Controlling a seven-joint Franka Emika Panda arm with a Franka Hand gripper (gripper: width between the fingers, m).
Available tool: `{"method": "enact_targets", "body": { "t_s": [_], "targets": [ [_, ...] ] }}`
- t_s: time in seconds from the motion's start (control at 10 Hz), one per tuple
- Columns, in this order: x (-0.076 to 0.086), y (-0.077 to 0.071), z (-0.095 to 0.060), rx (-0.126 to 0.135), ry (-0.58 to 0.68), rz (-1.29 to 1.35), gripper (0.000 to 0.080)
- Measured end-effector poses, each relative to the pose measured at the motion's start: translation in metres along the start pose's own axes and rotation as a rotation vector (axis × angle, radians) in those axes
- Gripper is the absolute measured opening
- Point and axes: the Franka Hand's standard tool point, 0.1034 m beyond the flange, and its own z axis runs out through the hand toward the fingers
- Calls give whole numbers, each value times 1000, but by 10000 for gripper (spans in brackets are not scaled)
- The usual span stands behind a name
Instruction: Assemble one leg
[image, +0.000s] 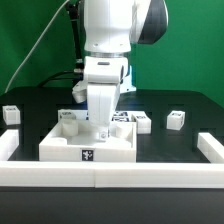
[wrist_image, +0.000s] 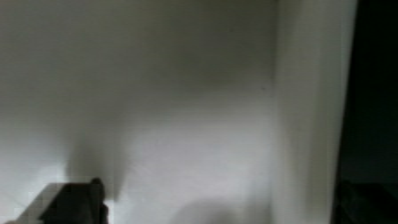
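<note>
Nearest the camera, a low white barrier (image: 110, 176) is seen running across the front of the black table (image: 190, 105), with raised ends at either side. Behind it a large flat white rimmed piece (image: 60, 150) is laid, a small tag shown on its front wall. The gripper (image: 103, 127) is lowered straight down astride a wall of this piece, close over its floor. Its fingers are spread, though they are covered by the broad white hand in the exterior view. One leg (image: 68, 119) is found just beside the gripper on the exterior view's left, standing at a back corner of the rimmed piece. It appears upright, though the post is too stubby for its long axis to be read with certainty. A second leg (image: 143, 122) is set near the gripper on the other side, on the table behind the rimmed piece. A third leg (image: 176, 119) lies farther out on that side and a fourth leg (image: 10, 114) well apart at the exterior view's left edge. In the wrist view only a blurred pale surface (wrist_image: 178, 100) is shown at very close range, with a dark finger (wrist_image: 71, 205) at each lower corner and a dark band at one edge; no leg can be made out there.
</note>
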Motion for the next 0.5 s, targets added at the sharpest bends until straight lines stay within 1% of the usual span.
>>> {"method": "enact_targets", "body": {
  "t_s": [0.1,0.2,0.3,0.4,0.5],
  "targets": [
    [0,-1,1,2,0,0,607],
    [1,-1,1,2,0,-1,607],
    [0,-1,1,2,0,0,426],
    [0,-1,1,3,0,0,426],
    [0,-1,1,3,0,0,226]
  ]
}}
